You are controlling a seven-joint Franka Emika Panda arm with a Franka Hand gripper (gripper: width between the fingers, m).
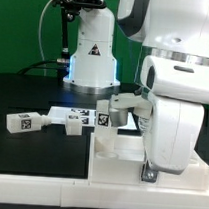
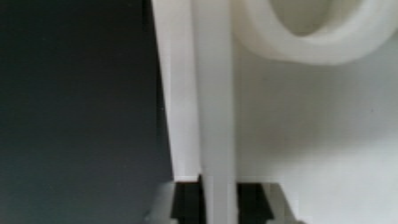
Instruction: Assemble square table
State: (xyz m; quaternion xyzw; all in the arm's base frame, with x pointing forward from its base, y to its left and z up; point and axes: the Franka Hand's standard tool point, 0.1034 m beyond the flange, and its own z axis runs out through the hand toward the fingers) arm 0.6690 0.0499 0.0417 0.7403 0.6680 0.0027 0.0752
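In the wrist view a raised white rim (image 2: 210, 100) of the square table top runs straight between my two dark fingers (image 2: 185, 200). My gripper (image 2: 221, 196) is shut on that rim. A round corner socket (image 2: 306, 38) of the top shows beside the rim. In the exterior view the gripper (image 1: 149, 170) hangs low over the white top (image 1: 118, 153), which my arm largely hides. A black-and-white tag (image 1: 104, 118) shows next to the gripper. Two stubby tagged legs (image 1: 21, 122) (image 1: 74, 119) lie on the black table toward the exterior view's left.
The arm's white base (image 1: 90, 57) stands at the back of the black table. My bulky white forearm (image 1: 177, 107) fills the exterior view's right. A long white strip (image 1: 42, 194) runs along the front edge.
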